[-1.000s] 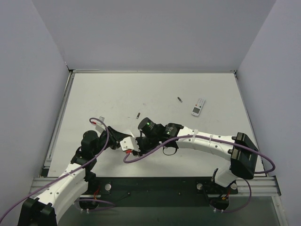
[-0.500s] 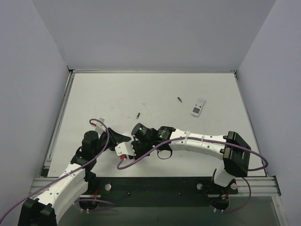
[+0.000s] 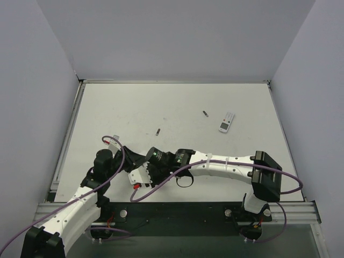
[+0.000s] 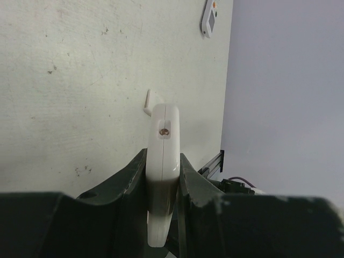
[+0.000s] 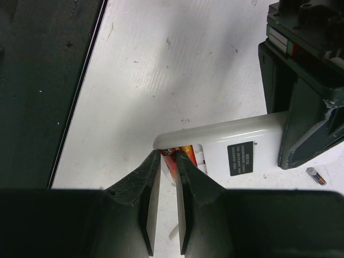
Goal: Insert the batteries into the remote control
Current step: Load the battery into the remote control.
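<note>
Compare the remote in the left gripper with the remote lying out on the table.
The held remote is clamped in the left gripper; the far remote lies loose on the table. The held remote shows its plain white back, its bay open with a red battery at it; the far remote lies buttons up. The held remote is near the arm bases, the far remote toward the far right. Both are small and white-bodied.

Our left arm (image 3: pixel 80 196) rises from its base with the wrist bent across. Our left gripper (image 4: pixel 163 157) clamps the remote control (image 4: pixel 164 126) edge-on, one finger (image 4: pixel 134 172) pressed on each flat face. Our right arm (image 3: pixel 226 164) stretches low across toward it, elbow folded back near its base. Our right gripper (image 5: pixel 168 157) angles downward, fingers (image 5: pixel 148 204) drawn narrowly together, a battery (image 5: pixel 171 152) pinched between their tips.
</note>
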Controlling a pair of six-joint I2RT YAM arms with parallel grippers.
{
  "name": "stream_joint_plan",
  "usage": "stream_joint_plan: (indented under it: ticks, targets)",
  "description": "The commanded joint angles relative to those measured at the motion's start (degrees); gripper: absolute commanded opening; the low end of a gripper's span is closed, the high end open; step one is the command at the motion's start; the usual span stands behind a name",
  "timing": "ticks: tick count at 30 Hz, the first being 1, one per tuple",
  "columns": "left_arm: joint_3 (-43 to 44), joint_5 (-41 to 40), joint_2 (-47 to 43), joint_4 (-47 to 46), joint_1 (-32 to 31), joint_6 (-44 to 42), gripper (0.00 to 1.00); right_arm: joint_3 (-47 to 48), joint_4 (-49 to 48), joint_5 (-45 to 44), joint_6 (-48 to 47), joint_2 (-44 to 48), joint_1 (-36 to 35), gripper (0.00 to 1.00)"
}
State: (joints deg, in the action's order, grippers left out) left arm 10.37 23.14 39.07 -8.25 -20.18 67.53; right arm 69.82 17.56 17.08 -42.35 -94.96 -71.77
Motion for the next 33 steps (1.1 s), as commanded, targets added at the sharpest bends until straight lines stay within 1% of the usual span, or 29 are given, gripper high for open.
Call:
stream_joint_plan:
  ticks: [1, 4, 6, 12, 16, 17, 19, 20, 22, 23, 24, 25, 27, 28, 29, 30, 31, 32, 33]
  targets:
    - [6.1, 3.5, -2.1, -12.9, 0.3, 7.3, 0.0, -1.3, 10.8, 1.9, 0.5, -3.6, -1.9, 0.16]
    - [5.6, 2.8, -2.0, -12.3, 0.3, 6.7, 0.0, -1.3, 10.8, 3.3, 0.4, -2.7, -2.1, 0.23]
    - [5.0, 2.7, -1.6, -12.7, 0.3, 6.9, 0.0, -1.2, 10.7, 3.6, 0.6, -2.5, -2.1, 0.26]
    - [4.1, 2.0, -1.2, -13.3, 0.3, 6.5, 0.0, -1.7, 7.5, 1.0, 3.2, -0.3, -2.1, 0.27]
    - [3.2, 0.4, -0.9, -12.5, 0.3, 4.6, 0.0, -4.4, 3.6, -1.0, 5.3, 6.1, -2.1, 0.27]
    - [2.6, 0.2, -0.9, -12.8, 0.3, 4.4, 0.0, -5.0, 1.8, -2.0, 6.3, 7.5, -2.1, 0.29]
    - [1.1, -0.2, -0.1, -14.6, 0.3, 3.6, 0.0, -6.8, -0.1, -3.1, 7.5, 11.9, -1.9, 0.31]
    - [0.5, -0.6, 0.2, -14.9, 0.3, 3.3, 0.0, -7.3, -2.1, -3.7, 8.4, 13.3, -1.7, 0.35]
    - [-1.1, -0.6, 1.4, -17.8, 0.4, 2.7, 0.0, -8.6, -4.2, -4.1, 11.4, 17.9, -0.6, 0.4]
    - [-1.6, -0.6, 1.8, -18.9, 0.4, 2.7, 0.0, -10.0, -6.6, -4.2, 12.6, 19.4, 0.1, 0.46]
    - [-2.1, -0.6, 2.3, -20.8, 0.4, 2.0, 0.0, -10.8, -7.9, -4.6, 14.0, 20.8, 0.7, 0.49]
    - [-2.8, -0.6, 2.5, -21.5, 0.4, 1.6, 0.0, -11.5, -9.1, -5.1, 17.7, 23.4, 1.5, 0.5]
    - [-3.4, -0.7, 2.5, -23.3, 0.4, -0.4, 0.0, -13.8, -12.8, -7.0, 22.9, 27.0, 5.2, 0.59]
    - [-3.9, -0.8, 2.4, -23.6, 0.4, -1.2, 0.0, -14.4, -13.5, -7.2, 28.7, 27.9, 7.2, 0.63]
    - [-4.3, -1.1, 2.1, -23.7, 0.4, -2.0, 0.0, -15.1, -13.9, -7.6, 32.6, 28.6, 10.9, 0.8]
    - [-4.7, -1.2, 1.5, -24.0, 0.6, -3.5, 0.0, -15.8, -13.8, -10.7, 36.0, 29.4, 12.8, 0.89]
    - [-5.2, -1.7, 0.8, -24.3, 0.6, -4.3, 0.0, -16.2, -13.1, -12.7, 42.2, 29.7, 13.9, 0.97]
    - [-6.0, -2.1, 0.1, -24.3, 0.7, -5.2, 0.0, -16.3, -10.6, -14.3, 44.6, 29.6, 15.0, 1.0]
    - [-6.4, -3.3, -1.6, -23.3, 0.8, -6.8, 0.0, -16.2, -9.2, -14.7, 46.1, 29.0, 17.3, 1.0]
